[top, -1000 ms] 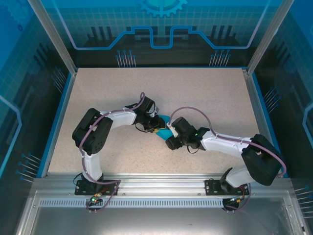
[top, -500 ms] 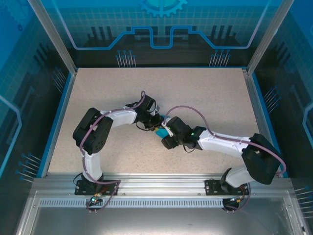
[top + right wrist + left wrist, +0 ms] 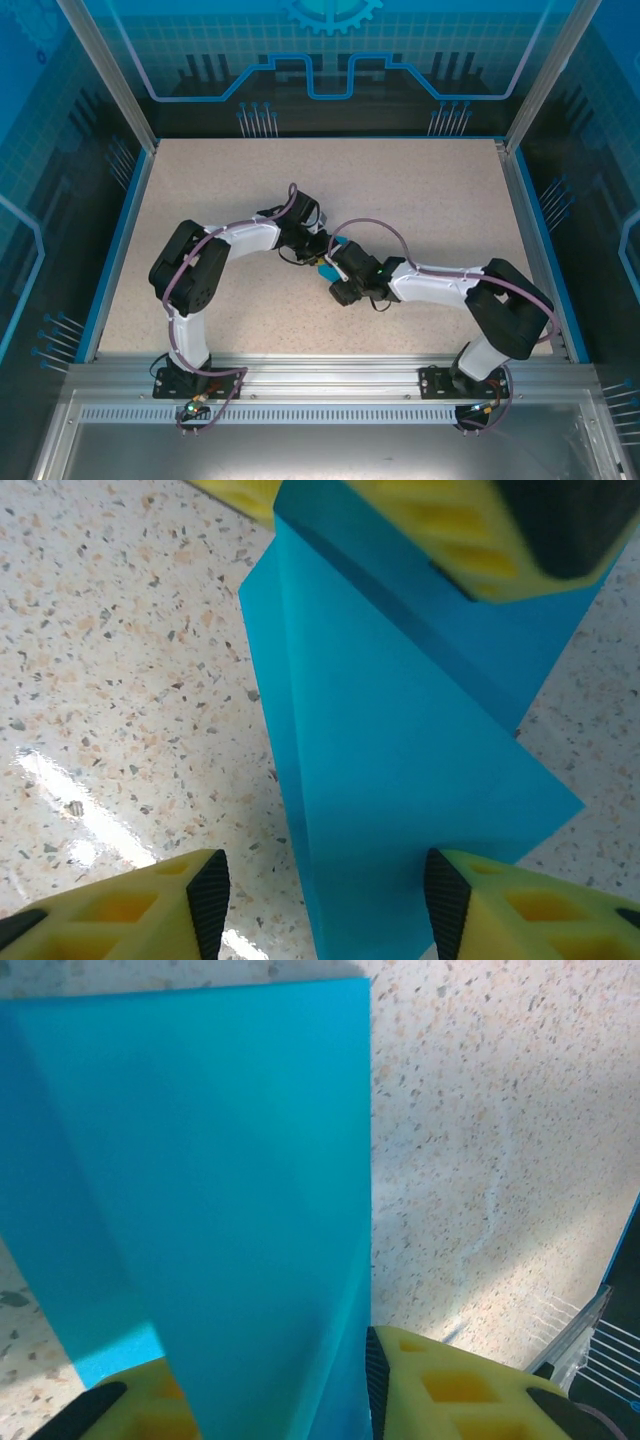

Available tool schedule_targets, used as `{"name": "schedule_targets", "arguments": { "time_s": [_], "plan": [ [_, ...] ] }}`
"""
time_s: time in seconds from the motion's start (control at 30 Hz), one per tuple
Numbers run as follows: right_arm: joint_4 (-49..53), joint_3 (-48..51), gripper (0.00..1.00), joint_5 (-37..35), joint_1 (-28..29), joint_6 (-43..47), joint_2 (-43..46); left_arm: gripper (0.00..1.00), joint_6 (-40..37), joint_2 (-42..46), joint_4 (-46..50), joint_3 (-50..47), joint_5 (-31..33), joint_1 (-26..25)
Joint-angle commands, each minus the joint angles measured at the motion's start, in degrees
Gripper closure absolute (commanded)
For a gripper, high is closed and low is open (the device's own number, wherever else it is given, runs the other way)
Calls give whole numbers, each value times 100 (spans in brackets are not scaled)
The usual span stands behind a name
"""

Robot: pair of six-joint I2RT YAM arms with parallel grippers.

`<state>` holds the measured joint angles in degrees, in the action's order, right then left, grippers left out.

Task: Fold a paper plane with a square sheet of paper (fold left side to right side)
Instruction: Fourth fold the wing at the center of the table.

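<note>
Here left pincer [image 3: 275,1400] stands part open around the sheet [image 3: 400,740], crowding right pincer's [image 3: 325,895] open jaws.

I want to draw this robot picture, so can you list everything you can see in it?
sheet of paper: one, bright cyan-blue, partly folded, over the middle of the table
table: one, speckled beige with a blue rim, under both arms
metal frame: one, silver, along the near edge where the arms are bolted
wall panels: several, blue with line patterns, around the table
left arm: one, white and black, reaching to the middle
right arm: one, white and black, reaching to the middle
left gripper: one, yellow fingers, part open, with the sheet of paper between them
right gripper: one, yellow fingers, open, with the paper's lower end between them
</note>
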<state>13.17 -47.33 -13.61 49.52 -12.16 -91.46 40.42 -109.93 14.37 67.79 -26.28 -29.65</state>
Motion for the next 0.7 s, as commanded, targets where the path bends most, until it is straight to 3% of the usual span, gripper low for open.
{"name": "schedule_targets", "arguments": {
  "time_s": [0.0,0.67],
  "plan": [
    [-136,-118,46,-166,67,-38,-141,68,-87,7,215,180,67,-31],
    [-302,-22,67,-222,-106,-232,-342,60,-248,150,534,297,157,44]
  ]
}}
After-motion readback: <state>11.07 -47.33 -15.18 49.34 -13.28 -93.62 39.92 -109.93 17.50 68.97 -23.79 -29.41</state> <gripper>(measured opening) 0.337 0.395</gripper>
